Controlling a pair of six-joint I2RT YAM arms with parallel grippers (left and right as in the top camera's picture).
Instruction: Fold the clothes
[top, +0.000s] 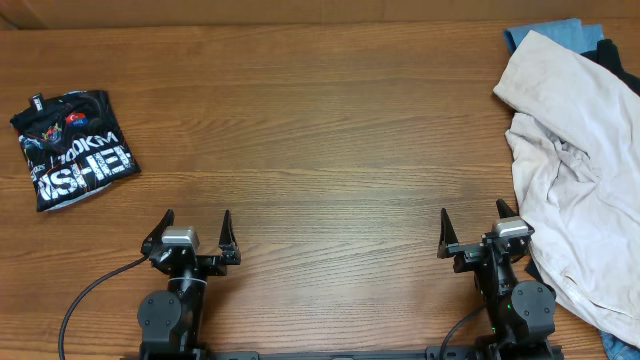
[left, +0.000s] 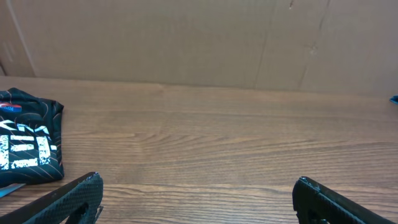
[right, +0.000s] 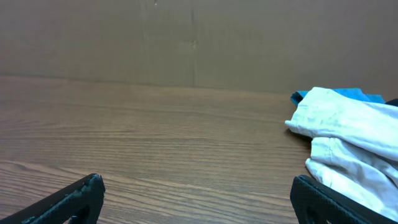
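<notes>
A folded black T-shirt with white lettering (top: 72, 150) lies at the left side of the table; it also shows in the left wrist view (left: 28, 143). A crumpled white garment (top: 575, 170) lies in a pile at the right, also in the right wrist view (right: 348, 143), over a blue garment (top: 555, 32) and a dark one (top: 618, 55). My left gripper (top: 196, 220) is open and empty near the front edge, right of the black shirt. My right gripper (top: 472, 217) is open and empty, just left of the white garment.
A brown cardboard wall (left: 199, 37) stands behind the wooden table (top: 320, 130). The pile of clothes reaches the right and front-right edges of the table.
</notes>
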